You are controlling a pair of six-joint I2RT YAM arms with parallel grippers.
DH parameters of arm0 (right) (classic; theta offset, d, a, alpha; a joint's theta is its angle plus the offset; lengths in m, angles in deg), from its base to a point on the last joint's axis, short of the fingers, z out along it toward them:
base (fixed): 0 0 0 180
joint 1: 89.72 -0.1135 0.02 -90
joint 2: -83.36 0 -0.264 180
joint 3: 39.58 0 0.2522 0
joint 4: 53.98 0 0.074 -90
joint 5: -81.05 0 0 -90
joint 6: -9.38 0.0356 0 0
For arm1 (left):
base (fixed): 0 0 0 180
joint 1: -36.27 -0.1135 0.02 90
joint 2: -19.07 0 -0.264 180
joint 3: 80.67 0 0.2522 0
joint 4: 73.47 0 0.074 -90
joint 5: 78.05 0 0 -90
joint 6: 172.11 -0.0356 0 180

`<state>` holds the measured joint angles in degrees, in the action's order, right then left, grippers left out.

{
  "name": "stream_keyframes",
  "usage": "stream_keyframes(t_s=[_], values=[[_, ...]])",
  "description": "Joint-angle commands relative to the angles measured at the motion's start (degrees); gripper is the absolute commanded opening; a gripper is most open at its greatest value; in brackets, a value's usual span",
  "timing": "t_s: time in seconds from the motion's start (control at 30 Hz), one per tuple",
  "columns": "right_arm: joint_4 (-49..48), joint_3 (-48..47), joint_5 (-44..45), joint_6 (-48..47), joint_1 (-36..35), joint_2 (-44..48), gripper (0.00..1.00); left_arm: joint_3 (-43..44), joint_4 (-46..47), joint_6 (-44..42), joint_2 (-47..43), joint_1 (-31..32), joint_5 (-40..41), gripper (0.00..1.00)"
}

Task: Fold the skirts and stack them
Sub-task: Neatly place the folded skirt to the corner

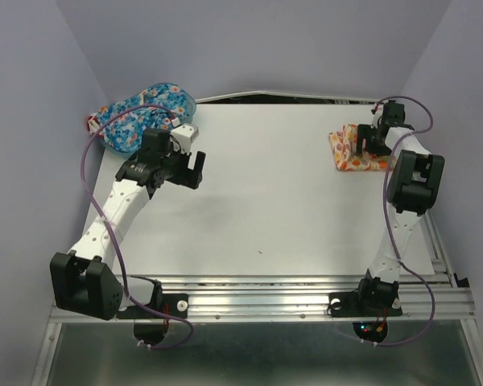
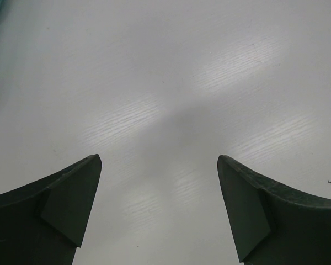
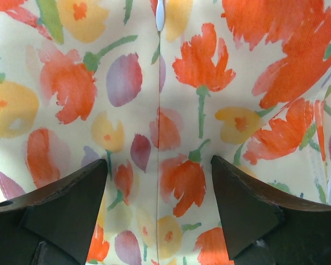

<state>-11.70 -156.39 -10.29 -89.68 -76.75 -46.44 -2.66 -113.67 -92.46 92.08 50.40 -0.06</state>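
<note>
The cream-yellow skirt (image 1: 350,153) with orange-red flowers lies folded at the table's far right. My right gripper (image 1: 370,143) hangs just over it, open and empty. In the right wrist view the skirt (image 3: 165,99) fills the frame, with a seam down its middle between the spread fingers (image 3: 71,210). The bright blue floral skirt (image 1: 141,117) sits bunched in the translucent blue basket (image 1: 187,100) at the far left. My left gripper (image 1: 195,167) is open and empty over bare table, right of the basket. The left wrist view shows only tabletop between its fingers (image 2: 55,210).
The white table (image 1: 266,201) lies between the arms. A metal rail (image 1: 306,289) runs along the near edge. Purple cables loop beside both arms. Lilac walls close the left, right and back.
</note>
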Motion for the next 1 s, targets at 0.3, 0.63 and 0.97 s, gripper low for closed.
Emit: stream_keyframes(t_s=[0.3,0.63,0.97], values=[[10.5,-10.76,-4.71,-4.74,1.35,-0.73,0.89,5.0,0.86,-0.11,-0.15,-0.86,-2.92,0.99],[21.22,-17.81,-22.28,-5.7,0.74,17.55,1.0,10.28,4.63,1.12,2.75,-2.88,-8.64,0.99],[18.7,23.2,-37.85,-0.79,-3.91,44.34,1.0,2.38,11.58,2.44,0.12,-3.14,-8.74,0.99]])
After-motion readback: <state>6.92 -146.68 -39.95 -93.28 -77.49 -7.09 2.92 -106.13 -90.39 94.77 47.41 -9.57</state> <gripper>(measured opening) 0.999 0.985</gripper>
